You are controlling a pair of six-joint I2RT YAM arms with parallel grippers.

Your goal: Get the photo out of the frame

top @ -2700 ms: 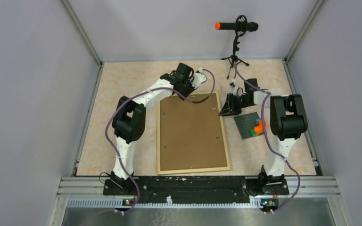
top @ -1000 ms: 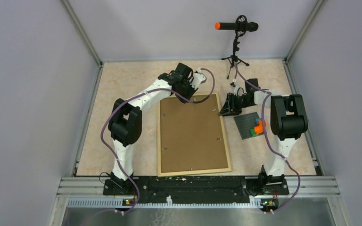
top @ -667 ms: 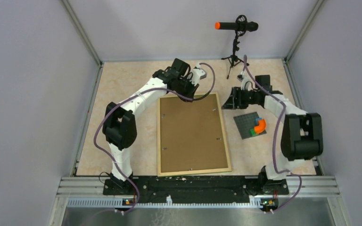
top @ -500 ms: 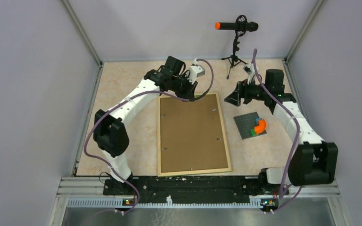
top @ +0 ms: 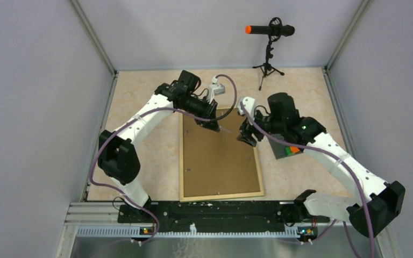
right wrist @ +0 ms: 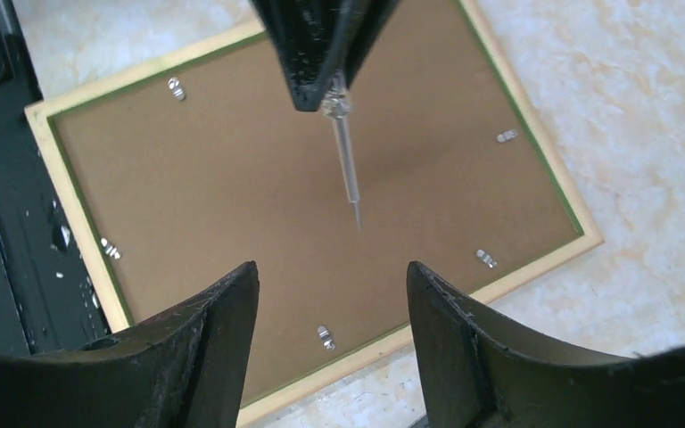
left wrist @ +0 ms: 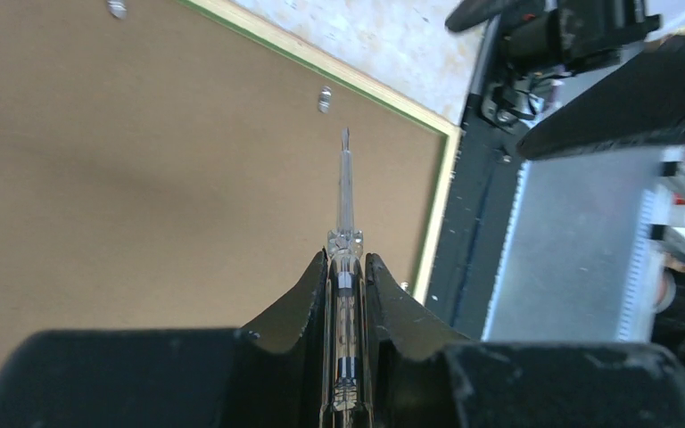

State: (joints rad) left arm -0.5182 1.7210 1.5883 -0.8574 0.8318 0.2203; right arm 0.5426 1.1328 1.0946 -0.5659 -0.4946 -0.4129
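The frame (top: 220, 161) lies face down on the table, brown fibreboard back up, with a light wood edge and a thin green line. The photo is hidden under the back board. My left gripper (top: 212, 125) hovers over the frame's far part, shut on a clear-handled screwdriver (left wrist: 346, 192) whose tip points down at the board (left wrist: 143, 160). My right gripper (top: 246, 137) is open and empty above the frame's right edge. In the right wrist view its fingers (right wrist: 223, 321) straddle a metal clip (right wrist: 325, 336), with the screwdriver (right wrist: 348, 169) beyond.
Several small metal clips (right wrist: 485, 259) sit around the back board's rim. A grey baseplate with bricks (top: 290, 151) lies right of the frame, partly under my right arm. A microphone on a tripod (top: 269, 37) stands at the back. A black rail (top: 220, 209) runs along the near edge.
My right arm swung left from beside the baseplate to over the frame's right edge. My left gripper moved from the frame's far edge to over the board.
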